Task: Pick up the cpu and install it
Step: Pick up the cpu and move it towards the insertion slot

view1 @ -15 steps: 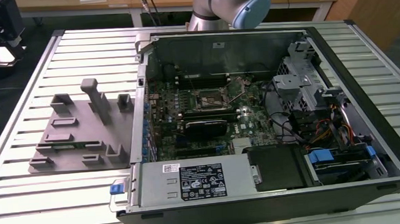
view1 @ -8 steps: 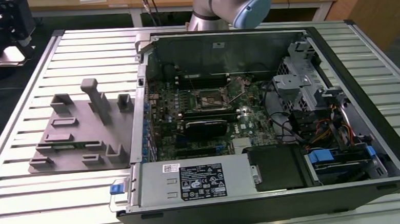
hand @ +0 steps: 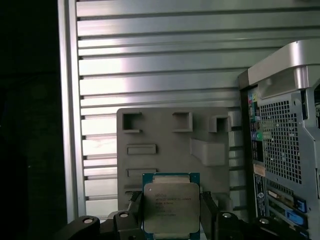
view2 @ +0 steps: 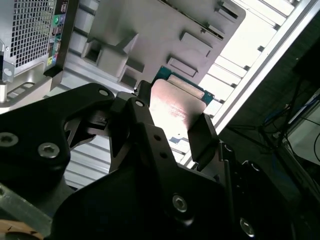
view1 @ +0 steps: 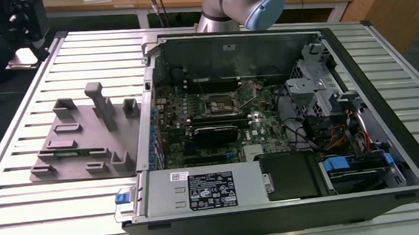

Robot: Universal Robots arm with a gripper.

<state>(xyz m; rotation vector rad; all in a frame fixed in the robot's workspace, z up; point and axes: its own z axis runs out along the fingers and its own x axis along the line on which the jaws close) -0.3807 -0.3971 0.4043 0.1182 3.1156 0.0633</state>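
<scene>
exterior view / arm: arm (view1: 241, 7) rises behind the far side of the pc case (view1: 286, 199), which lies open on the slatted table (view1: 57, 222).
exterior view / motherboard: motherboard (view1: 217, 122) is exposed inside the case. The socket (view1: 221, 102) near its middle is a dark square frame and looks unfilled, though the fine detail is hard to tell.
exterior view / grey fixture: grey fixture (view1: 81, 140) sits on the table just beside the case, on the exterior view's left.
second wrist view / gripper: gripper (view2: 172, 112) is closed partway, clamped on the cpu (view2: 175, 100). The black fingers (view2: 202, 135) press on two opposite edges, and the metal top plate catches the light.
second wrist view / background: the fixture lies beyond the chip, with a corner of the case's rear off to one side.
first wrist view / cpu: cpu (hand: 171, 210) is held flat between the fingers (hand: 208, 207), metal top toward the camera, a thin green rim around the plate.
first wrist view / position: the chip hangs in front of the fixture (hand: 172, 145), with the case's rear panel (hand: 282, 140) to the side. It looks lifted clear, not resting in any pocket.
progress / done: pick-up looks complete, the grasp is square and the chip is level.
progress / left: install not yet done. The chip is outside the case, well apart from the socket.
</scene>
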